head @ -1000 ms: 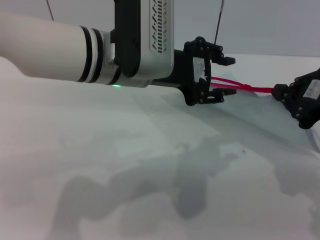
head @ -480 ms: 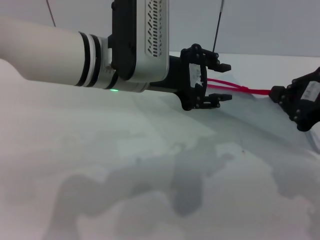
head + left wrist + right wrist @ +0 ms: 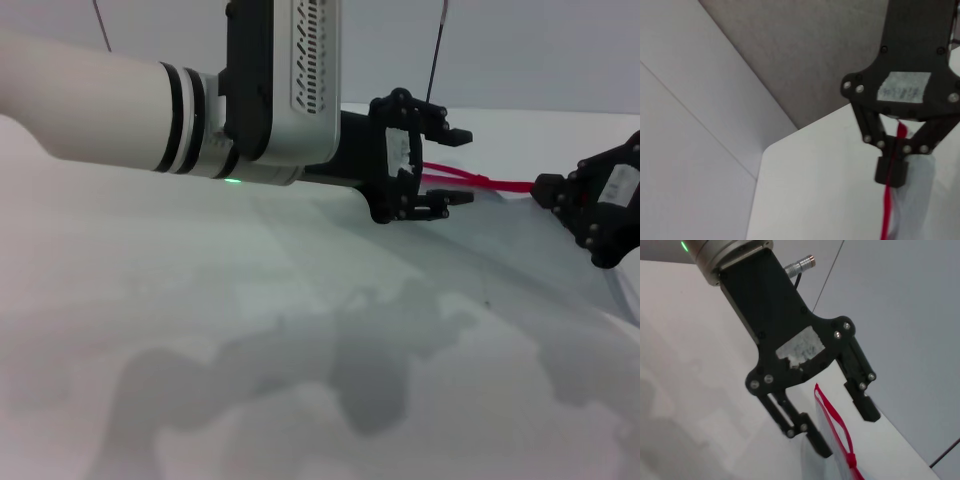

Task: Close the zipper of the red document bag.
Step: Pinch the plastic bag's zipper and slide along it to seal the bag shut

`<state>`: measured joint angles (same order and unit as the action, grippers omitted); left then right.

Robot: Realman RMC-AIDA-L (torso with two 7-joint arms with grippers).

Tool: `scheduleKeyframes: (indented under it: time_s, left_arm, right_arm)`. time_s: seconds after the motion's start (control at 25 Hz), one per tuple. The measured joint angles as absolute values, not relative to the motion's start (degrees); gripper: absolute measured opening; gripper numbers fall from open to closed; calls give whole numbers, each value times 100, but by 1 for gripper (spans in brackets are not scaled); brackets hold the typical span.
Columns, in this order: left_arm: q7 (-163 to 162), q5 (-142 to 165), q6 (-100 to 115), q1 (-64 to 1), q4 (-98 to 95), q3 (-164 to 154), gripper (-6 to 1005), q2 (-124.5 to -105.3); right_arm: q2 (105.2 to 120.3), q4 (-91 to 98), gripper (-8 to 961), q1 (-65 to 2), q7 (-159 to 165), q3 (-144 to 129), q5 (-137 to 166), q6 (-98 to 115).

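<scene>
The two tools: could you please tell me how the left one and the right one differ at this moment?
The left tool is open, its fingers spread apart; the right tool is shut.
The left tool only straddles the zipper, which runs between its fingers, while the right tool pinches the zipper.
The left tool sits where the zipper splits into two strips; the right tool holds it where it is one strip.
Both are black and face each other along the zipper.

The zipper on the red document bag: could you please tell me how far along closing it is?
Done: the right hand is pinched shut on the zipper, which runs as a single red line beside it. In hand: the left hand is open, straddling the end where the strip splits into two strands. Left: that stretch of the red document bag must be closed, so the job is unfinished.
</scene>
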<state>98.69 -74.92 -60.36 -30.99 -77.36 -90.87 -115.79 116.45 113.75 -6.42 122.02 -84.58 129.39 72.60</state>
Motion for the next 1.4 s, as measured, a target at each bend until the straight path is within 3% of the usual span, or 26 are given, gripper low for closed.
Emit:
scheduleKeyframes:
  time_s: [1.4]
  left_arm:
    - [9989,-7507,-6310,-3256,-7495,-9017,462,-11604]
  right_arm:
    - [11643,11634,15,-569,12132,-8620,12938,7281]
